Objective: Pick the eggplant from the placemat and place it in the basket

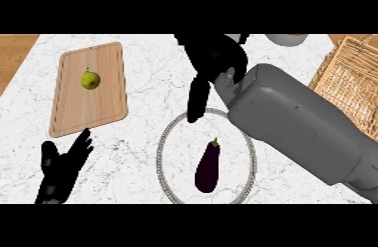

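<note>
Hovering right hand [212, 61]: held over the far edge of the placemat [164, 146], fingers mostly drawn in, nothing held. One finger is pointed down at the mat's far rim. The palm is seen only as a dark mass, so the thumb may be partly curled.
Right forearm [303, 126]: brought in from the lower right and laid across the mat's right side, where part of the rim is hidden by it.
Eggplant [208, 167]: lying on the placemat in its near half, stem toward the far side. It is apart from the right hand's fingers and untouched.
Basket [347, 76]: wicker, set at the right of the counter, partly covered by the forearm, well apart from the eggplant.
Left hand [63, 163]: open, fingers up, resting at the lower left near the cutting board [96, 111].
Cutting board: wooden, at the left, with a yellow-green fruit [90, 80] on it. Neither is called for by the task.
Step in hand: judged to be the approach before the grasp, as the eggplant is not yet picked.
Next move: the hand would need to be drawn nearer and lowered over the eggplant's body, and the fingers closed across its width. A lift and a carry rightward to the basket would then be needed.
</note>
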